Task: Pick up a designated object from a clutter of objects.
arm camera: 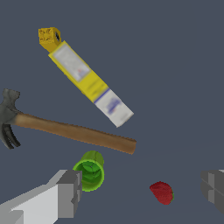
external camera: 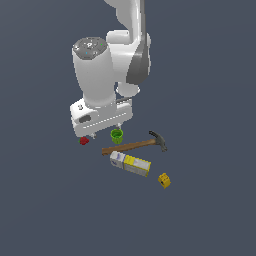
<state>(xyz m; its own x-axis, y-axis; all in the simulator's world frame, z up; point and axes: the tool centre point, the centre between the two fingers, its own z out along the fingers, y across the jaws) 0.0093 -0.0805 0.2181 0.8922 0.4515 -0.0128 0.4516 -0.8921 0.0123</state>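
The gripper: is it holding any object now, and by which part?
Nothing is held. The gripper is open, and the small red strawberry-like lump lies between its fingers, touching neither.

The hammer's long brown handle [arm camera: 76, 132] looks like smooth wood, its dark grey clawed head [arm camera: 8, 117] like dull metal. The yellow-and-white oblong box [arm camera: 89, 83] reads as printed card, matt. The small green cup [arm camera: 90, 172] looks plastic with a slight sheen. The tiny red roundish lump [arm camera: 162, 192] appears faintly bumpy. The white arm casing [external camera: 97, 75] is smooth and glossy.
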